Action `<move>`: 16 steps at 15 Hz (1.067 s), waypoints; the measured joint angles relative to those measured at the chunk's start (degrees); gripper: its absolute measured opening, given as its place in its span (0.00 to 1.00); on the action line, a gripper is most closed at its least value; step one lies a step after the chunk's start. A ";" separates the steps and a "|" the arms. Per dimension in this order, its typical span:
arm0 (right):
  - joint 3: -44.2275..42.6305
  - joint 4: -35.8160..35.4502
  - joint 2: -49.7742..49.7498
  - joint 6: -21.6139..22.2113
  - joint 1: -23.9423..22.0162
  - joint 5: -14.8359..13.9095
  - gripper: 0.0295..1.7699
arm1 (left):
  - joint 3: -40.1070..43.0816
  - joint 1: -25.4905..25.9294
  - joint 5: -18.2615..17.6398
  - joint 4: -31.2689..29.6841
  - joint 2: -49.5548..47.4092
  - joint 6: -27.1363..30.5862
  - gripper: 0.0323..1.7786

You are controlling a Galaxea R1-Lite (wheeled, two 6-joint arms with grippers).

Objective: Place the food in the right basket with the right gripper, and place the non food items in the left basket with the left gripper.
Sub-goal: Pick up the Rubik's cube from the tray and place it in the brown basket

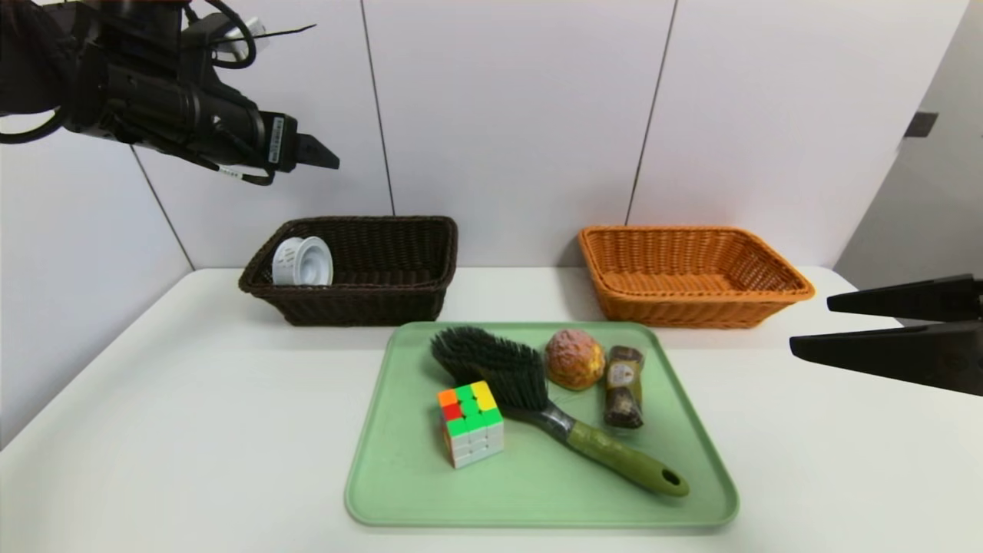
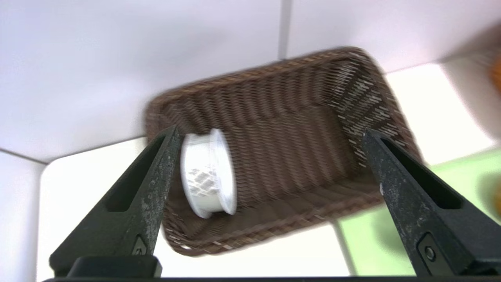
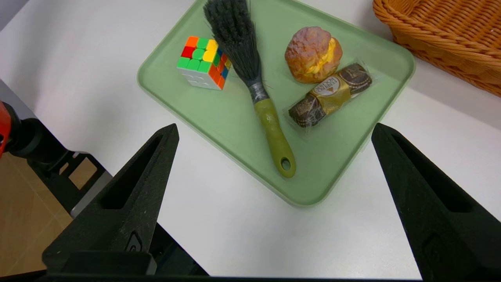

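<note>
White spool lies in the dark basket; left gripper hovers above, fingers spread, empty. Cube, brush, bun, wrapped snack sit on the tray (orange basket behind). Right gripper waits spread.

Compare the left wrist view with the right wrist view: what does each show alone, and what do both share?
Left wrist only: the dark brown basket with the white spool inside, seen past the open left tool.
Right wrist only: the puzzle cube, brush, bun and wrapped snack, between the fingers of the open right tool.
Both: the green tray and white table.
</note>
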 joint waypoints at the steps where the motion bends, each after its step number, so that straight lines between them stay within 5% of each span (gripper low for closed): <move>1: 0.02 0.00 -0.11 0.00 -0.04 -0.02 0.96 | 0.66 -1.71 -0.04 0.96 -1.07 -0.02 0.93; 12: 0.44 -0.38 -1.33 1.32 -0.33 -0.02 0.96 | 22.35 -24.44 -0.94 2.08 -12.89 0.61 0.95; 16: 0.49 -0.35 -1.32 1.45 -0.33 -0.02 0.96 | 26.70 -28.31 -4.89 6.03 -14.04 6.78 0.95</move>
